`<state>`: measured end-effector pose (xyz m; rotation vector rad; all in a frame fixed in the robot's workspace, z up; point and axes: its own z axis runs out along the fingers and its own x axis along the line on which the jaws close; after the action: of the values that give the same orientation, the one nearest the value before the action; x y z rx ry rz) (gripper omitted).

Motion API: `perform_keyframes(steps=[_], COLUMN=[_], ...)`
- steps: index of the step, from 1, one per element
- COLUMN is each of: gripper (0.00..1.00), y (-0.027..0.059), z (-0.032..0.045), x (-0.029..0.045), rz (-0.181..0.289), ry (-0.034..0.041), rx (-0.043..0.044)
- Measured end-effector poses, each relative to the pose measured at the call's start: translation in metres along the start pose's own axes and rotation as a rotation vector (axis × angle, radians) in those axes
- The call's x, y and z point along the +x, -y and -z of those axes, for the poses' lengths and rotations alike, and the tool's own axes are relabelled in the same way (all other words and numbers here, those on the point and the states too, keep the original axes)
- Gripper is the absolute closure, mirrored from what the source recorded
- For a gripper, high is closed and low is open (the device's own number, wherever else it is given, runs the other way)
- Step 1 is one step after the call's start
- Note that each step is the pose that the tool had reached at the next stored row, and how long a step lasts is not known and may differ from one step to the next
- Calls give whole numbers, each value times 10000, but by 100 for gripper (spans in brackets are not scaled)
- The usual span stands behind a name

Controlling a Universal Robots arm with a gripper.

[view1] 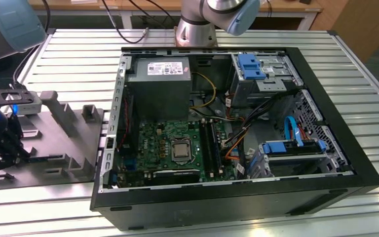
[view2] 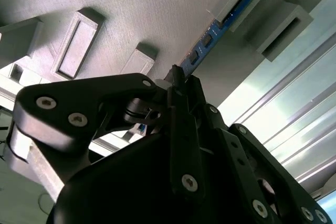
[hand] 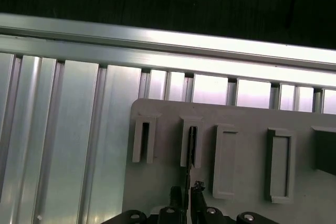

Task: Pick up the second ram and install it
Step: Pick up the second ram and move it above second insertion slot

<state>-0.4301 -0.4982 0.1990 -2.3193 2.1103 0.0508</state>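
Right, jaws pinch the second ram [view2: 212,31], one end slotted in the grey holder [hand: 247,115]; skewed lift could jam it.

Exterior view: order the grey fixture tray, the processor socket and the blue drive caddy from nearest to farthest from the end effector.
1. Grey fixture tray: under the end effector, which is closed on the second ram, exterior view's left.
2. Processor socket: middle of the motherboard.
3. Blue drive caddy: far side of the case, exterior view's right.
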Motion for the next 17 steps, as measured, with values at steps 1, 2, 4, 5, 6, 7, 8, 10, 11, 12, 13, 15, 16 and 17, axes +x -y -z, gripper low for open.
perform_keyframes(steps=[1,2,4,5,6,7,8,10,11,12,13,15,16,17], gripper=[79,79,79,79,79,79,80,87,87,87,87,87,87,87], y=[0,0,0,0,0,0,0,0,0,0,0,0,0,0], z=[0,0,0,-1,-1,-1,-1,-1,-1,-1,-1,-2,-2,-2], x=[0,0,0,0,0,0,0,0,0,0,0,0,0,0], rz=[0,0,0,0,0,0,0,-1,-1,0,0,0,0,0], ry=[0,0,0,0,0,0,0,0,0,0,-1,0,0,0], rx=[0,0,0,0,0,1,0,0,0,0,0,0,0,0])
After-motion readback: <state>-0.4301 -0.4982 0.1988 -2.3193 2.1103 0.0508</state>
